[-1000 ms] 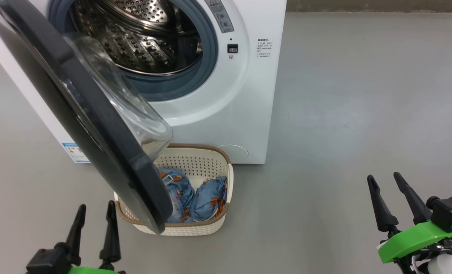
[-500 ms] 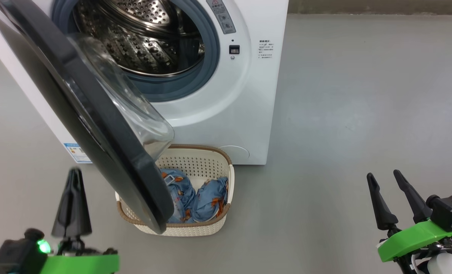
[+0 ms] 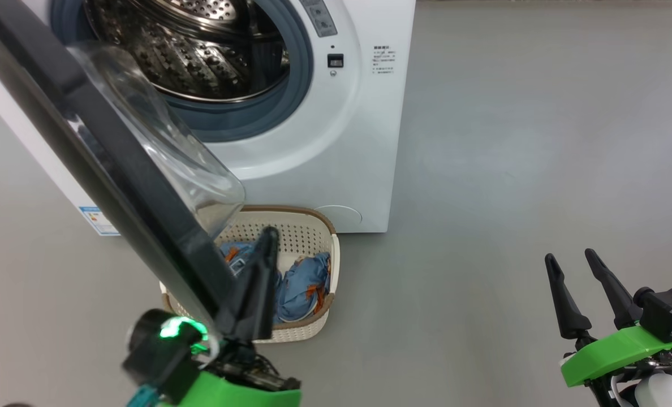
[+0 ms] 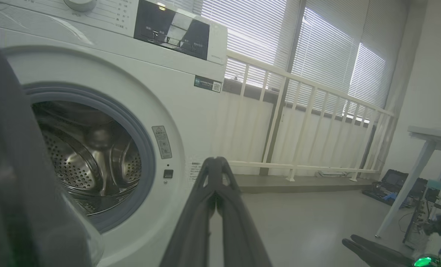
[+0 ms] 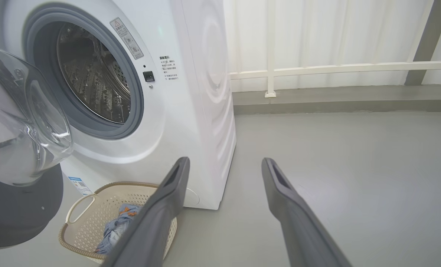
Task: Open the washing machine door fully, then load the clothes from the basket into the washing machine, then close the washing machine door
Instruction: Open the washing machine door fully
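Washing machine door (image 3: 115,169) only part open, at 10 o'clock in head view, lower rim hanging over the basket (image 3: 302,237). Clothes (image 3: 299,288) inside basket, at 6 o'clock from the washing machine (image 3: 336,141) drum. Left jaws clenched on nothing, just beside door's lower rim; contact not discernible. Right jaws released, idle at 4 o'clock. Judgement: door rigid, hinged, glossy, likely slippery; push on inner rim edge, not glass bowl. Clothes soft, light; pinch a raised fold.
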Robot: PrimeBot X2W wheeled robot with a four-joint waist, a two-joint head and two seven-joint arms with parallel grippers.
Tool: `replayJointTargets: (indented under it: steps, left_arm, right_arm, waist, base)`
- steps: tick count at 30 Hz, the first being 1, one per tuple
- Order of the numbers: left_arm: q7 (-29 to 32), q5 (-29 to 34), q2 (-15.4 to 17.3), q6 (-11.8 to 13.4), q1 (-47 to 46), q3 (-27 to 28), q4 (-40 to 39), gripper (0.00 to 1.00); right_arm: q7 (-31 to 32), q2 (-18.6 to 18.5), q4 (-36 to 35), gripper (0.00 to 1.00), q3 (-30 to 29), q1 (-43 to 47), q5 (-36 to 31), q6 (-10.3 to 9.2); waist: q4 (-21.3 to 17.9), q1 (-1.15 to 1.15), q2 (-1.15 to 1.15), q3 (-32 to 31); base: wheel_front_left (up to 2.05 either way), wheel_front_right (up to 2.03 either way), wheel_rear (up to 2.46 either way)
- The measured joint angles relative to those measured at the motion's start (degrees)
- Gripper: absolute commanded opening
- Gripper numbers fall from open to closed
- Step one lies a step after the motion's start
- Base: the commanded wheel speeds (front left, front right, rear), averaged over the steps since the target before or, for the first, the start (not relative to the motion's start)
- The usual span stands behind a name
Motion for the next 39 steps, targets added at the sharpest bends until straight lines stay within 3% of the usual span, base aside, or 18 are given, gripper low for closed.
replayJointTargets:
  steps: [5, 15, 39]
  left_arm:
    - [0.4, -3.1, 0.0, 0.3, -1.9, -2.3, 7.5, 0.0]
    - [0.3, -6.0, 0.0, 1.0, -4.8, -0.9, 18.6, 0.0]
    - [0.1, -6.4, -0.6, 0.9, -3.8, 4.1, 22.0, 0.0]
  right_arm:
    - [0.0, 0.0, -0.1, 1.0, 0.1, -0.1, 0.0, 0.0]
    - [0.0, 0.0, -0.5, 1.0, 0.1, -0.2, -0.8, 0.0]
    - [0.0, -0.3, -1.1, 1.0, -0.1, -0.2, -1.3, 0.0]
  waist:
    - [-0.6, 0.0, 0.0, 0.8]
    - [-0.8, 0.0, 0.0, 1.9]
    - [1.7, 0.0, 0.0, 1.2]
  base:
    - [0.0, 0.0, 0.0]
    - [0.0, 0.0, 0.0]
    - [0.0, 0.0, 0.0]
